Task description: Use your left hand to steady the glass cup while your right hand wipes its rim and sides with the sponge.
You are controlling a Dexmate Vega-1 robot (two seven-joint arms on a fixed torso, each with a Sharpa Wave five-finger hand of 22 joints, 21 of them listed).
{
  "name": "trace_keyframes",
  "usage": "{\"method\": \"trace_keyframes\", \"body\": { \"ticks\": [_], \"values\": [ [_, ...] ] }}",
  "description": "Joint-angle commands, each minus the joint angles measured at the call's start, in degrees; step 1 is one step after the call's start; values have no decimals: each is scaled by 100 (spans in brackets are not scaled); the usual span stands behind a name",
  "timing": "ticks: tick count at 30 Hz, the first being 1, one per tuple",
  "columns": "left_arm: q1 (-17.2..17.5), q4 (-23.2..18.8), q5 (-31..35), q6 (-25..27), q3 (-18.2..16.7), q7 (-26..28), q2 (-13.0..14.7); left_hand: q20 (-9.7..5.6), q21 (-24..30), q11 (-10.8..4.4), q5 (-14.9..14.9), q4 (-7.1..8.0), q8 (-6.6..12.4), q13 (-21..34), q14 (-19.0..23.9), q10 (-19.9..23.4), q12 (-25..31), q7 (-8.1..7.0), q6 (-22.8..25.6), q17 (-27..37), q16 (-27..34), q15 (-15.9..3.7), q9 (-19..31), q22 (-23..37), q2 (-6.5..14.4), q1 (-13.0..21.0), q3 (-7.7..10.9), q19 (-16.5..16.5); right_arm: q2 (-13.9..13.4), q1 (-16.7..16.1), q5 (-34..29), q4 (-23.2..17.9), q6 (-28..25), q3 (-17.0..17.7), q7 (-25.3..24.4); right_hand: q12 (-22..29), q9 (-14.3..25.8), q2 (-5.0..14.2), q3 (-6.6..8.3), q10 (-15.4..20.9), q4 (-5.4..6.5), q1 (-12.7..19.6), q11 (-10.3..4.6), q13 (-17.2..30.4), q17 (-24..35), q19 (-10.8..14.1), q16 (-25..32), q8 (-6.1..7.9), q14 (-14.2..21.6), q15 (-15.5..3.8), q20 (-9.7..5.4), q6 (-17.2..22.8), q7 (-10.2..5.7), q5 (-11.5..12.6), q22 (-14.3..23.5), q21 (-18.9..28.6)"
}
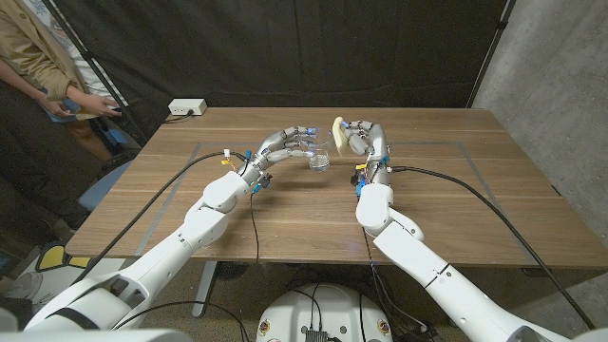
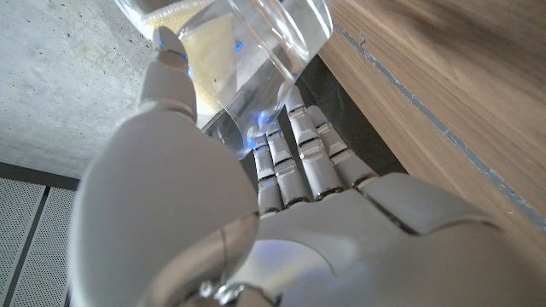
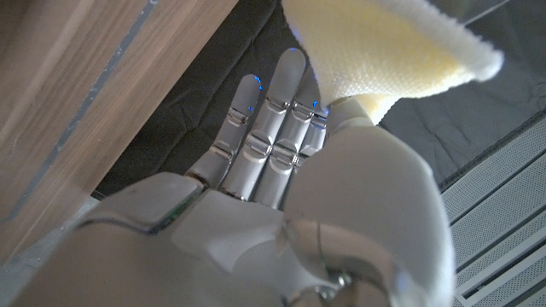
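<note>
Glass cup (image 1: 320, 157) is gripped by the left hand (image 1: 290, 144) above the tabletop (image 1: 446, 204). Sponge (image 1: 338, 128) is held in the right hand (image 1: 366, 138) just beside it, so steadying looks done; wiping seems barely started.

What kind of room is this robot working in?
Probably a lab or test room, not a home: a black curtain hangs behind the wooden table, the side wall is bare concrete, and cables trail across the table to the arms.
</note>
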Motion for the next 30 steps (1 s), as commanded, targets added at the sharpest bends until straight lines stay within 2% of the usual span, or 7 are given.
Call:
{"method": "trace_keyframes", "body": {
  "ticks": [1,12,17,30],
  "values": [
    [-13,43,-108,-9,-37,-70,-24,-521,57,-720,31,771,805,38,301,794,15,-546,1029,14,29,-948,31,17,892,760,827,-4,289,-142,735,162,-91,295,336,-35,29,-12,-19,43,-12,82,3,31,43,-41,17,4,38,-317,-500,128,-83,46,10,67],
    [-10,33,-139,-64,-70,-35,-68,-521,73,-721,31,778,794,50,313,815,7,-541,1039,15,29,-944,17,16,885,738,854,-10,739,-342,704,211,-597,430,292,-37,43,-9,-43,78,-15,108,31,57,74,-73,21,-5,43,-315,-466,159,-31,69,-15,180],
    [-7,21,-135,-60,-80,-4,-70,-536,83,-719,32,773,790,56,316,816,0,-529,1054,15,28,-949,8,15,877,740,869,-5,820,-480,729,158,-748,462,420,-42,44,-16,-50,110,-21,124,49,46,95,-86,25,-13,51,-313,-444,167,-8,80,-29,221],
    [6,-8,-53,-5,-61,75,-58,-533,96,-721,33,770,785,66,328,827,-11,-525,1058,17,29,-948,12,14,869,733,898,-14,881,-660,838,-242,-345,663,740,-48,57,-17,-76,135,-18,144,54,74,96,-114,18,-26,90,-313,-437,198,9,107,-71,330]
  ]
}}
